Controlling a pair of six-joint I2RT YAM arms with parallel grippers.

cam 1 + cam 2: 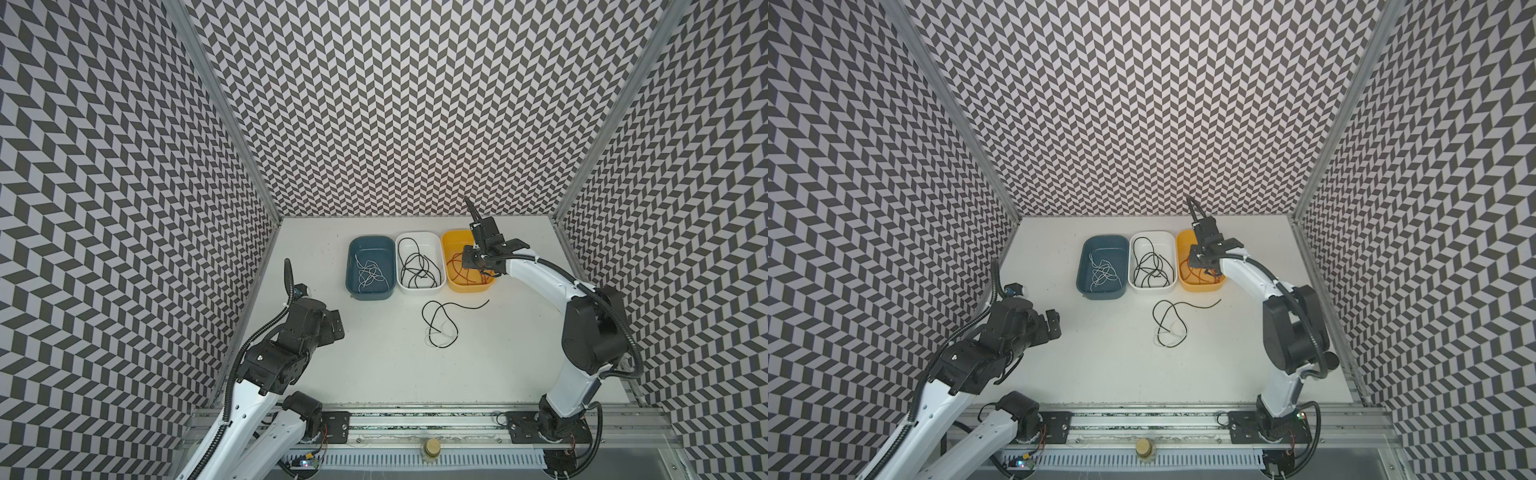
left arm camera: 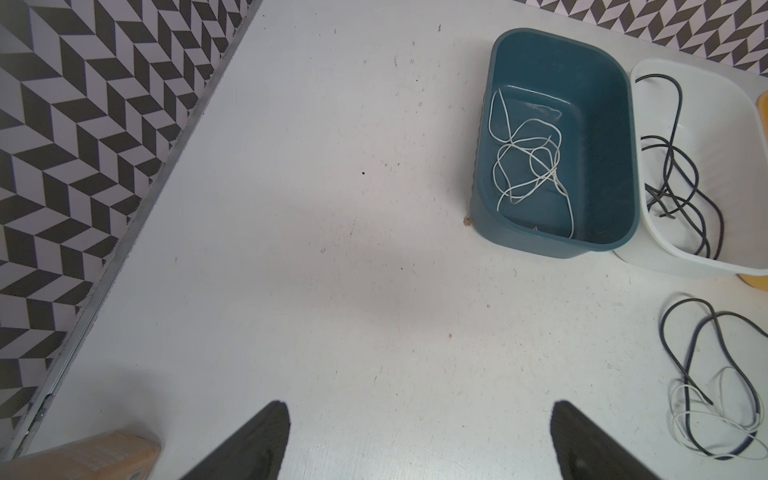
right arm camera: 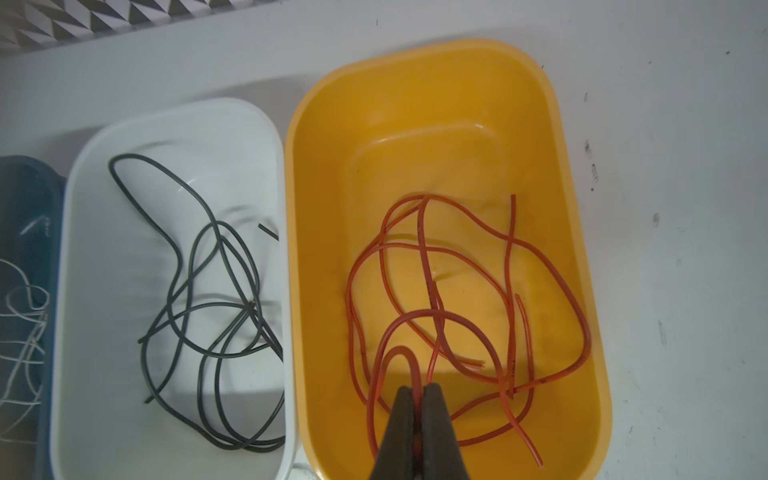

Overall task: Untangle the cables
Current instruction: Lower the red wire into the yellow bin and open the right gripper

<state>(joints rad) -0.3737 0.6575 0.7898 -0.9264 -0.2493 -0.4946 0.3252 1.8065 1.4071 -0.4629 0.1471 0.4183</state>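
Black fingers are seen spread wide on the left end effector (image 2: 419, 413), which is held empty above bare tabletop (image 2: 332, 208). Further out, one black cable (image 1: 467, 308) is left looped on the tabletop, crossed by a white cable (image 2: 683, 387) at its near end: that pair is not yet parted. Beyond, three bins are lined up side by side. White cables (image 1: 368, 272) are laid in the blue bin (image 1: 370, 238), black cables (image 1: 420, 266) in the white bin (image 1: 417, 234), and red-orange cables (image 3: 422, 241) in the yellow bin (image 3: 320, 208). Over that yellow bin the right end effector (image 3: 419, 387) is clamped on a red-orange strand (image 3: 400, 348). Delivery of this strand is judged to be in hand. A release into the bin is called for next, then the crossed pair must be teased apart.
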